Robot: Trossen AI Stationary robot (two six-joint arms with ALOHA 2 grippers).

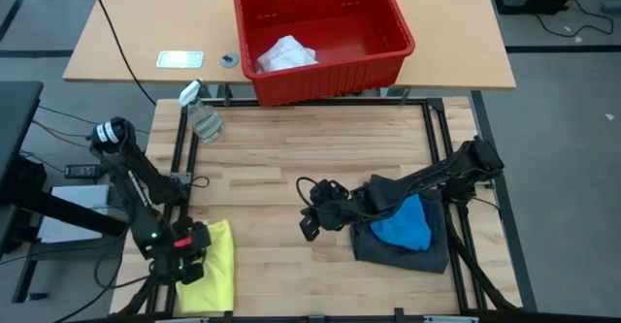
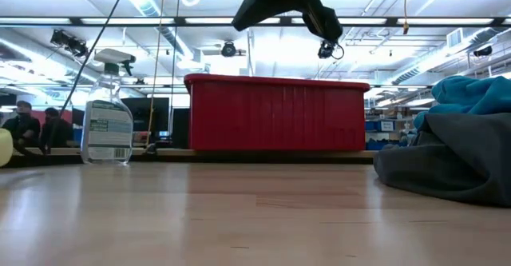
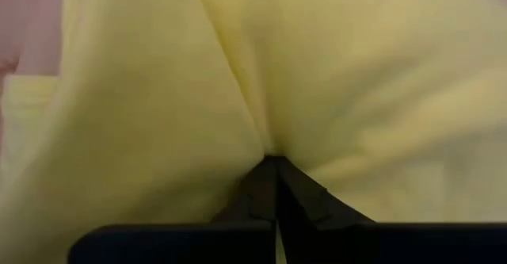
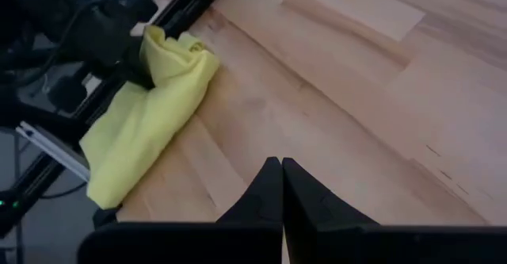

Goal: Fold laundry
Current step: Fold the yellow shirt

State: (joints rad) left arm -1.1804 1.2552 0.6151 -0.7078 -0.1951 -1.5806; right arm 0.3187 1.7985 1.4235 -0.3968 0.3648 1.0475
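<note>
The yellow shirt lies bunched at the table's near left corner, and my left gripper is shut on it. In the left wrist view the shirt fills the picture. The dark grey shorts lie in a heap at the near right, with a bright blue piece on top of them. My right gripper hangs shut above the bare wood left of that heap, holding nothing. My left gripper pinches a bunched fold of the yellow shirt between its two shut fingers, coming steeply from above. The cloth gathers into creases at the fingertips. That end stands a little raised, while the rest of the shirt lies slack on the table by its left edge.
A red slotted basket holding a white cloth stands on the far table behind the work table. A clear spray bottle stands at the far left. Bare wood stretches across the middle between the shirt and the shorts.
</note>
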